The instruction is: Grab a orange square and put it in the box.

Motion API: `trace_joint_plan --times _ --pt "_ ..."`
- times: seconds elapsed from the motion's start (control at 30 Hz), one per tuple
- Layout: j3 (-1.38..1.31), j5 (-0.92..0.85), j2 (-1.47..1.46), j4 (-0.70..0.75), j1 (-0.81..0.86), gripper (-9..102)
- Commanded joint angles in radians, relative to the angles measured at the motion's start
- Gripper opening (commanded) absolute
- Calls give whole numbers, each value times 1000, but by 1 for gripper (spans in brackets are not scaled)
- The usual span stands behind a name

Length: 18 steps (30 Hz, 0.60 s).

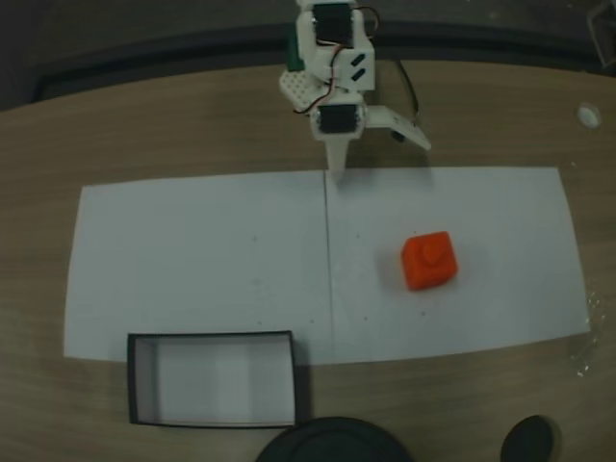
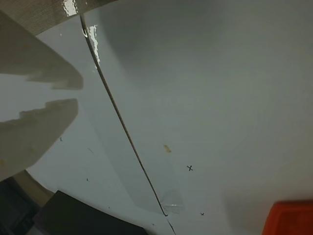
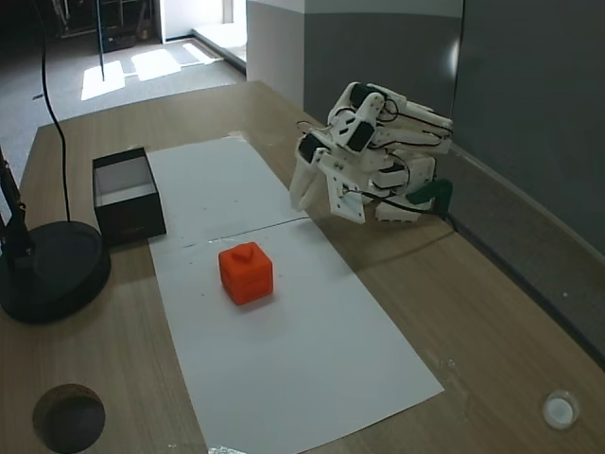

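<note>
The orange square [image 1: 429, 261] lies on the right sheet of white paper, stud face up; it also shows in the other fixed view [image 3: 246, 272] and at the wrist view's bottom right corner [image 2: 289, 218]. The box [image 1: 217, 378], with black walls and a pale floor, stands at the paper's near left edge with nothing in it [image 3: 127, 192]. My gripper [image 1: 337, 171] hangs folded near the arm's base over the paper's far edge, well away from both. In the wrist view its fingers [image 2: 39, 129] stand almost together, shut on nothing.
Two white paper sheets [image 1: 192, 260] meet at a seam on the wooden table. A round black stand base [image 3: 47, 270] with a pole sits by the box, a smaller dark disc [image 1: 529, 441] nearby. A white cap [image 1: 589, 115] lies toward the table's edge.
</note>
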Motion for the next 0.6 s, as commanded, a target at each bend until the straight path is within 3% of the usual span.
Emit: trace_joint_plan --times 0.0,0.4,0.57 --pt "-58 -3 17 3 -6 0" --pt "-58 0 17 0 -6 0" --pt "-80 3 17 -126 5 0"
